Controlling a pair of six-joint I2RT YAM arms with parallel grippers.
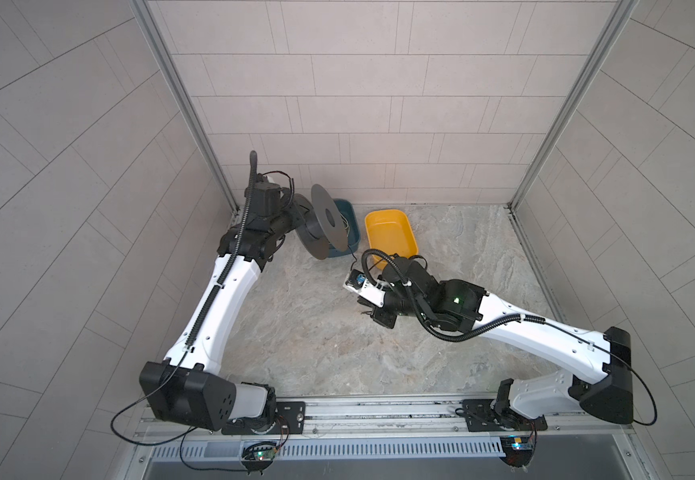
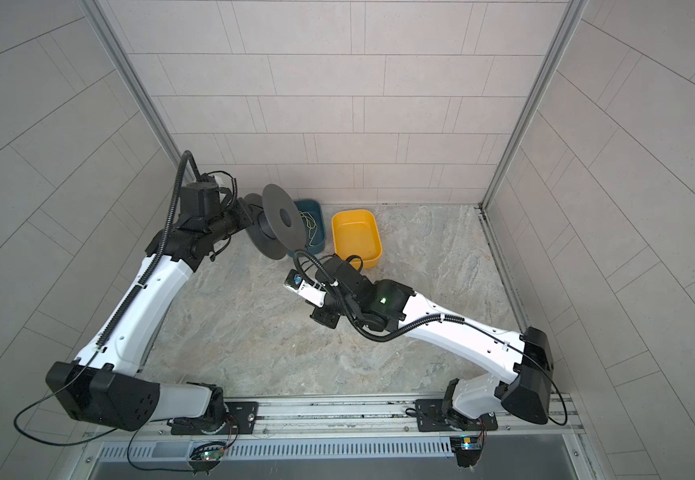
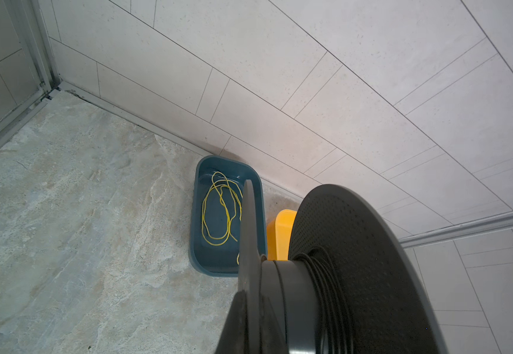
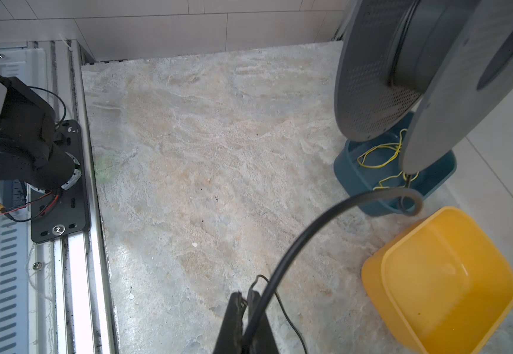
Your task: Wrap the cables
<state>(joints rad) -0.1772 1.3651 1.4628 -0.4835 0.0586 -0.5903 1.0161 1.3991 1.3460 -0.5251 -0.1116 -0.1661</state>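
A dark grey spool [image 1: 329, 220] hangs tilted above the floor, and my left gripper [image 3: 252, 295] is shut on one of its flanges. The black cable [image 3: 325, 288] lies in several turns round the spool's hub. From the spool's lower edge a thin strand of the cable [image 1: 353, 255] drops toward my right gripper [image 4: 246, 295], which is low over the floor. That gripper is shut on the cable [image 4: 292, 325]; a small loop sticks out past its fingertips and a tail trails along the floor. In both top views the right gripper [image 1: 363, 308] is mostly hidden under its wrist.
A blue bin [image 1: 348, 205] holding a yellow-green cord [image 3: 218, 211] stands by the back wall, partly behind the spool. A yellow bin [image 1: 383, 212] sits right of it, close to the right wrist. The black cable crosses the right wrist view.
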